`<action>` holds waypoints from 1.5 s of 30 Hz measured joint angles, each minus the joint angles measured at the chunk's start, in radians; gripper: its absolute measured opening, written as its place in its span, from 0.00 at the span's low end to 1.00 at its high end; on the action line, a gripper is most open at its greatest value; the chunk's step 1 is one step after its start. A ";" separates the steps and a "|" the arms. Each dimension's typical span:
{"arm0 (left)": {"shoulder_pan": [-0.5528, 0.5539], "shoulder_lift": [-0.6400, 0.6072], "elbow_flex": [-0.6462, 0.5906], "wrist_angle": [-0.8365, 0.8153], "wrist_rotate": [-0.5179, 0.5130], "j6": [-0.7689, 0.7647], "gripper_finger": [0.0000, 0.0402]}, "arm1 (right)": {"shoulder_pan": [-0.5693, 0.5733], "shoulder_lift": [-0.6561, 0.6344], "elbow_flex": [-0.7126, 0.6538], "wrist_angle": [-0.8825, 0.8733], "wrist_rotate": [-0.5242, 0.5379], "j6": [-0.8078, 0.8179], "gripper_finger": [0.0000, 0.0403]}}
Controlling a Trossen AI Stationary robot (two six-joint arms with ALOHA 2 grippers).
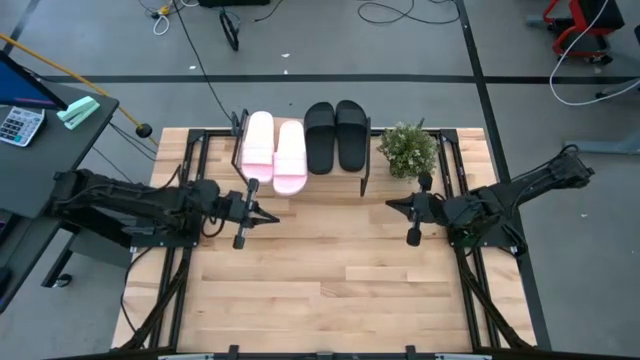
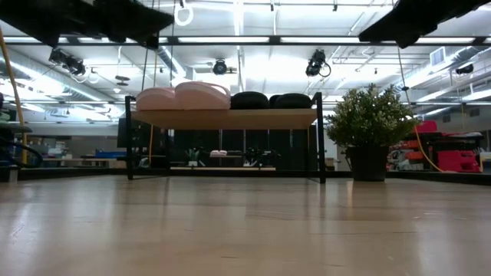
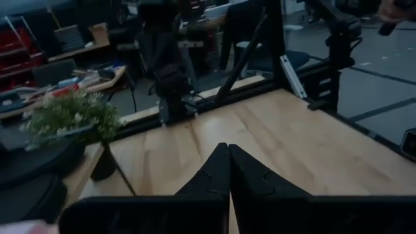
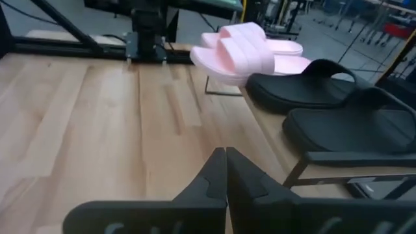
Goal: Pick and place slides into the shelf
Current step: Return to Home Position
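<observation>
The shelf [image 2: 230, 118] stands at the table's far edge, in the middle. On its plank top, soles down, lie two pale pink slides [image 1: 273, 150] on the left and two black slides [image 1: 336, 135] on the right; the right wrist view shows the pink pair [image 4: 247, 52] and the black pair [image 4: 338, 110] too. My left gripper [image 1: 274, 217] hovers shut near the shelf's left front corner, holding nothing. My right gripper [image 1: 391, 205] hovers shut near the shelf's right front corner. Both sets of fingers meet tip to tip in the wrist views, the left gripper [image 3: 229, 156] and the right gripper [image 4: 225, 156].
A potted plant [image 1: 408, 150] stands on the table just right of the shelf, close to my right gripper. Bare wooden tabletop [image 1: 330, 280] stretches from the shelf toward the near edge. A dark desk with a calculator [image 1: 18, 122] sits beyond the table's left side.
</observation>
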 joint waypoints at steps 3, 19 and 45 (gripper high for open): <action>0.059 0.000 -0.014 0.000 0.052 -0.002 0.01 | 0.003 -0.018 0.000 -0.001 0.014 0.000 0.00; 0.320 0.000 -0.037 0.003 0.293 -0.002 0.02 | -0.032 -0.234 -0.176 0.010 0.012 0.015 0.00; 0.517 0.001 -0.037 0.150 0.493 -0.099 0.01 | -0.560 -0.352 -0.373 0.421 -0.707 -0.097 0.00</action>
